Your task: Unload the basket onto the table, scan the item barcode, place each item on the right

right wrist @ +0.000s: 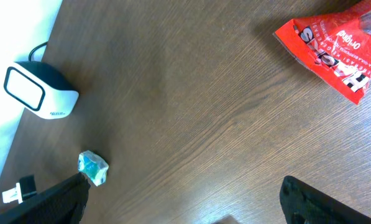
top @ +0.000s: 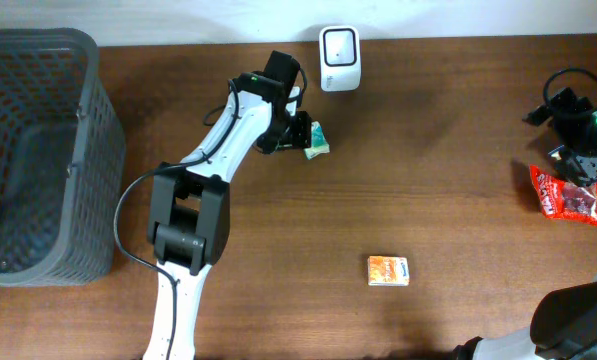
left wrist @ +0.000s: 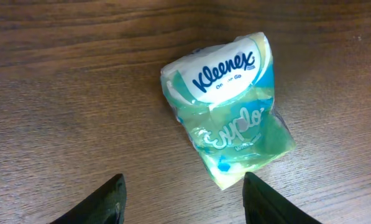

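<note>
A green and white Kleenex tissue pack (left wrist: 225,109) lies on the wooden table, label side up. My left gripper (left wrist: 185,208) is half open and closing just short of it, and the pack's near corner reaches almost to the right finger (left wrist: 266,202), with nothing gripped. From overhead the left gripper (top: 296,130) is beside the pack (top: 319,140), a little below the white barcode scanner (top: 338,45). My right gripper (top: 583,160) is at the far right edge, open wide (right wrist: 185,214), with only bare table between its fingers. The right wrist view also catches the scanner (right wrist: 39,90) and the pack (right wrist: 92,167).
A red snack packet (top: 568,195) lies under the right arm, also seen as the red packet (right wrist: 334,43). An orange box (top: 388,270) sits at the lower centre. A dark mesh basket (top: 88,150) fills the left side.
</note>
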`<state>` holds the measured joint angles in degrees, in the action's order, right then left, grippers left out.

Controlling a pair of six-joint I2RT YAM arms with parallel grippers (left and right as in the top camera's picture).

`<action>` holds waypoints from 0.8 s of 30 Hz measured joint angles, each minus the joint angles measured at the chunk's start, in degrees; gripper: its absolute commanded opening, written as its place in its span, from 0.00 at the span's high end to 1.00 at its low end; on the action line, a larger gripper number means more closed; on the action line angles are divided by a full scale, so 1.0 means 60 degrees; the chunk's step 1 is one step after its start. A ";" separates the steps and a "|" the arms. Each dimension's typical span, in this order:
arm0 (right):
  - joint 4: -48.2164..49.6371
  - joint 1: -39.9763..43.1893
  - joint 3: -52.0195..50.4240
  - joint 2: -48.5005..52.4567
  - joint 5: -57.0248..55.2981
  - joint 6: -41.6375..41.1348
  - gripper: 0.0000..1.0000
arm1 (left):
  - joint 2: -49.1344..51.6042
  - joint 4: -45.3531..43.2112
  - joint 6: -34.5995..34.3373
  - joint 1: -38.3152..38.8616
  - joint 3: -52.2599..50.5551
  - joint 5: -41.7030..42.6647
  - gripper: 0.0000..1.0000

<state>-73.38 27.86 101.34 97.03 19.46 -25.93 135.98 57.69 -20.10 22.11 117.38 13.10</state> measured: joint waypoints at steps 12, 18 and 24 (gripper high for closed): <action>0.0004 0.0000 0.0000 0.0000 0.0000 0.0000 0.02 | 0.0703 -0.1158 -0.0251 0.0000 -0.0007 0.1290 0.78; 0.0004 0.0000 0.0000 0.0000 0.0000 0.0000 0.02 | 0.0703 -0.1275 -0.0321 -0.0011 -0.0007 0.1322 1.00; 0.0004 0.0000 0.0000 0.0000 0.0000 0.0004 0.02 | 0.0667 -0.0138 -0.0295 -0.0062 0.0368 0.0331 1.00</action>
<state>-73.36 27.86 101.34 97.03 19.46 -25.91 139.98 56.86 -21.87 21.74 119.59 15.09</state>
